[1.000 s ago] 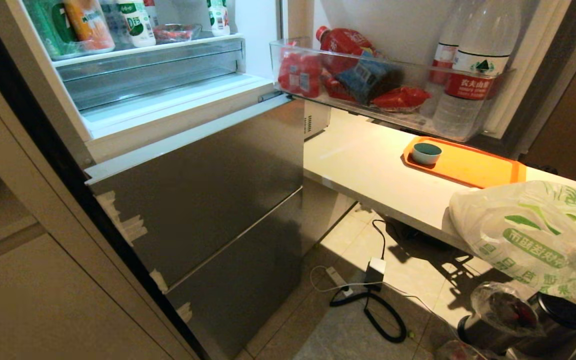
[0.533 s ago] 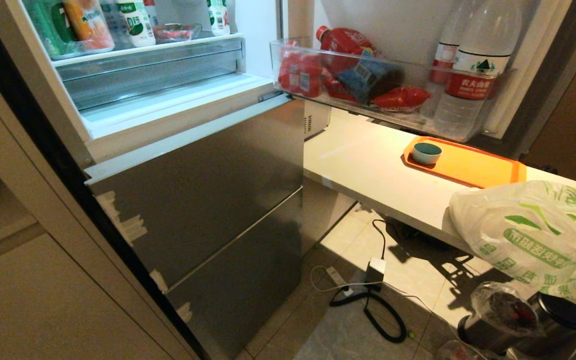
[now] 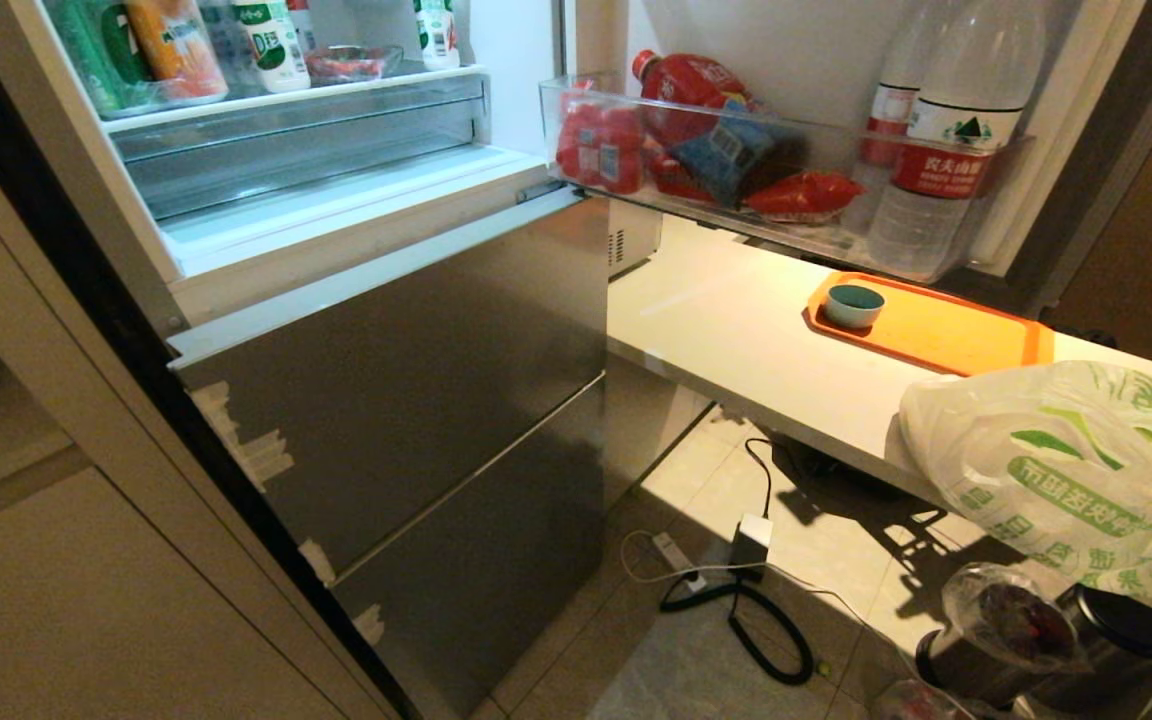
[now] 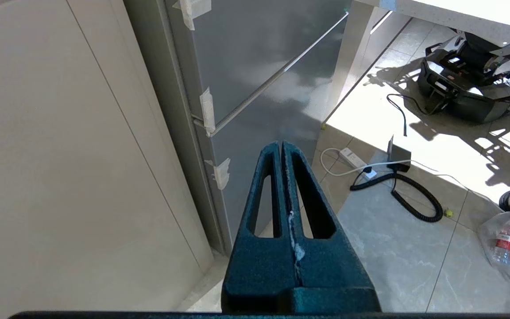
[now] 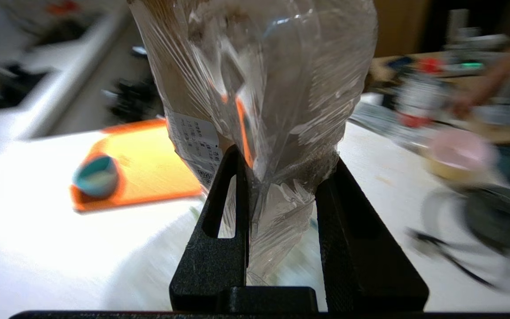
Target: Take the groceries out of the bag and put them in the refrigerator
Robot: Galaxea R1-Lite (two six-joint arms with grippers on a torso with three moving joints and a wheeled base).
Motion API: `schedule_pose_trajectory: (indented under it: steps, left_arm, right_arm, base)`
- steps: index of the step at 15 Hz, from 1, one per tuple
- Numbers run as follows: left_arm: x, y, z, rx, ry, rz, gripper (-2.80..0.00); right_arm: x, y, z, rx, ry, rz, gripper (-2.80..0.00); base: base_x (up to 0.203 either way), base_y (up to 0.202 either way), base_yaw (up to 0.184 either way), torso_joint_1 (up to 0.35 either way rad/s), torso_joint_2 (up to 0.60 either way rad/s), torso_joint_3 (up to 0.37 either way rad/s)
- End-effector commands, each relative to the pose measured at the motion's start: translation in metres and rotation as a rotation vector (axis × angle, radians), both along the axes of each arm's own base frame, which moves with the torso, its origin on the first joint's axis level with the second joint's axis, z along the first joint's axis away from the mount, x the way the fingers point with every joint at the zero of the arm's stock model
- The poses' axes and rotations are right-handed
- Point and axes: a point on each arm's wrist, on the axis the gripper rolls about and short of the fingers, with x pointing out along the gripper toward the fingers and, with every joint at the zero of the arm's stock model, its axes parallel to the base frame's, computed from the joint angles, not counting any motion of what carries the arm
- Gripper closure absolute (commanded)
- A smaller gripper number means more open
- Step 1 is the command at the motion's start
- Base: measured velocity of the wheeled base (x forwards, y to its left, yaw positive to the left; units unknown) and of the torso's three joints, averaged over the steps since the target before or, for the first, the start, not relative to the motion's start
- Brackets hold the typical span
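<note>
1. Currently the right gripper [image 5: 281,173] is seen only in its own wrist view; its two fingers [image 5: 226,208] pinch one clear film-wrapped pack [image 5: 255,79] bearing a white printed label, held above the white surface [image 5: 38,248].
2. Parked low beside the refrigerator [image 4: 255,57], the left gripper [image 4: 281,148] has its two fingers pressed together, holding nothing.
3. One white plastic bag [image 3: 1066,470] with green characters sits at the near end of the surface [image 3: 726,320], right of the refrigerator [image 3: 406,380].
4. One orange tray [image 3: 946,330] lies farther along the surface and carries one small teal-and-white cup [image 3: 853,305].
5. With the upper refrigerator door open, its door bin [image 3: 776,235] holds two clear water bottles [image 3: 946,150] with red labels, besides several red packs [image 3: 601,145].
6. On the interior shelf [image 3: 286,95] at least four bottles or cans stand in a row.
7. Two lower steel doors are closed, with pale tape scraps [image 3: 246,445] on their left edge.
</note>
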Motion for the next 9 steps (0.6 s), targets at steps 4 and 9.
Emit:
schedule_pose_trajectory:
  steps: [4, 9]
  left_arm:
    - [0.000, 0.000, 0.000, 0.000, 0.001, 0.000, 0.00]
    - [0.000, 0.000, 0.000, 0.000, 0.001, 0.000, 0.00]
  right_arm:
    - [0.073, -0.040, -0.012, 0.031, -0.051, 0.185, 0.00]
    - [0.112, -0.045, 0.005, -0.053, -0.184, 0.381, 0.00]
  base:
    - [0.000, 0.000, 0.000, 0.000, 0.00, 0.000]
    - [0.000, 0.000, 0.000, 0.000, 0.00, 0.000]
